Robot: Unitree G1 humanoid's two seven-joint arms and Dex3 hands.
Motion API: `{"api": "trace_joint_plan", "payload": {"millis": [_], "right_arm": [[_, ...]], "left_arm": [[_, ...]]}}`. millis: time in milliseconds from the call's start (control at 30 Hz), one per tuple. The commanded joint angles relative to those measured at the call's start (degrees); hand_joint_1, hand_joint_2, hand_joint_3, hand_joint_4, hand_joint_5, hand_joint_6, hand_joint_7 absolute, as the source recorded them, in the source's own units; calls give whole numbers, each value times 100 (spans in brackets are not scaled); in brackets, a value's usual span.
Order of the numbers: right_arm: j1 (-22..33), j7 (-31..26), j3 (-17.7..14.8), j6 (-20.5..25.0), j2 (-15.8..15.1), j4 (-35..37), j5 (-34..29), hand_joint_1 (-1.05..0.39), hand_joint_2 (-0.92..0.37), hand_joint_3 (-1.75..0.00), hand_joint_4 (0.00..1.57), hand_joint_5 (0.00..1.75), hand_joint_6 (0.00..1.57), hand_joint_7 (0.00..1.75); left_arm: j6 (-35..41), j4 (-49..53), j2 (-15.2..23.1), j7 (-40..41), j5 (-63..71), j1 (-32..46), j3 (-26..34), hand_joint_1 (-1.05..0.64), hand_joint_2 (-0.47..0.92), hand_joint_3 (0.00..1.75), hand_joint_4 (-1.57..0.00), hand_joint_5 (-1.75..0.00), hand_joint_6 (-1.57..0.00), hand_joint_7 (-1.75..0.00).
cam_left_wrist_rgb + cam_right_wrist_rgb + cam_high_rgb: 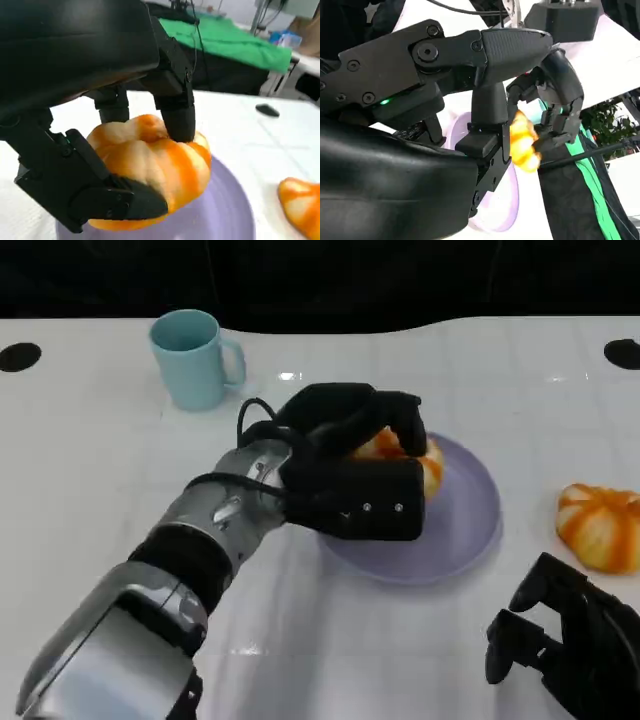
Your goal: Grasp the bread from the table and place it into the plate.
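Your left hand (350, 465) grips the bread roll (150, 170) just over the purple plate (460, 530). Your right hand (565, 640) rests beside that plate, fingers apart, holding nothing, near a second roll (600, 525).

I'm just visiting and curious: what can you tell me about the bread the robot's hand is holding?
The bread is a round, knotted roll, pale with glossy orange stripes, looking soft. The left hand grips it, black fingers pressing its top and sides. It sits over the lilac plate; whether it touches the plate is unclear.
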Motion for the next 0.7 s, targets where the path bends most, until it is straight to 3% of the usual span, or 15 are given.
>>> {"api": "trace_joint_plan", "payload": {"millis": [33, 133, 233, 333, 533, 700], "right_arm": [[46, 3, -30, -41, -47, -103, 8, -58, -92, -36, 72, 175, 58, 157], [36, 25, -24, -90, -56, -82, -31, -57, -92, -39, 73, 175, 59, 158], [51, -13, -33, -38, -49, -122, -18, -58, -92, -39, 73, 175, 58, 158], [73, -53, -47, 13, -26, -169, 27, -57, -92, -37, 73, 175, 58, 158], [44, 20, -54, 2, -69, -119, 31, -58, -92, -37, 72, 175, 57, 158], [40, -52, -52, 18, -43, -140, 2, -59, -92, -35, 73, 175, 58, 159]], "left_arm": [[205, -120, 163, -573, 211, -285, -267, -59, 92, 37, -25, -51, -36, -9], [203, -195, 221, -845, 217, -308, -312, -68, 92, 40, -15, -36, -30, -3], [179, -271, 277, -923, 230, -292, -340, -70, 92, 41, -13, -35, -29, -3], [116, -398, 394, -1025, 233, -248, -370, -85, 92, 46, -5, -34, -28, -2], [45, -706, 540, -1234, 67, -119, -271, -88, 92, 48, -4, -37, -27, -1], [-4, -946, 642, -1369, -118, 31, -158, -84, 92, 43, -12, -45, -36, -5]]}}
